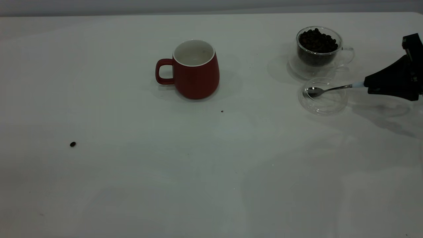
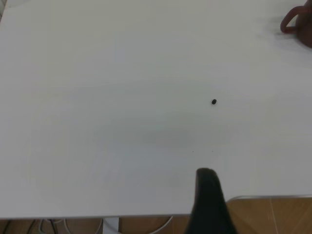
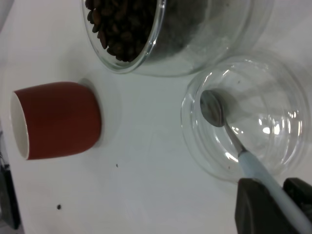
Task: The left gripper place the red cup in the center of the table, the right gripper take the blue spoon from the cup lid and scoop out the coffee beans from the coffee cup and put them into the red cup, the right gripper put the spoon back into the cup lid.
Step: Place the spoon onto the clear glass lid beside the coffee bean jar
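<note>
The red cup (image 1: 196,71) stands upright near the middle of the table (image 1: 211,165), handle to the left, its white inside showing no beans. The clear coffee cup (image 1: 319,46), heaped with coffee beans (image 1: 318,40), stands at the back right. The cup lid (image 1: 325,102) lies just in front of it. My right gripper (image 1: 366,84) is shut on the pale handle of the blue spoon (image 1: 327,89). The spoon's metal bowl (image 3: 214,109) rests inside the lid (image 3: 273,97). Of my left gripper only one dark finger (image 2: 208,190) shows, over the table's edge, far from the red cup (image 2: 297,24).
One stray coffee bean (image 1: 72,144) lies on the table at the front left, also in the left wrist view (image 2: 213,101). A tiny dark speck (image 1: 221,111) lies just in front of the red cup. The table's back edge runs along the top.
</note>
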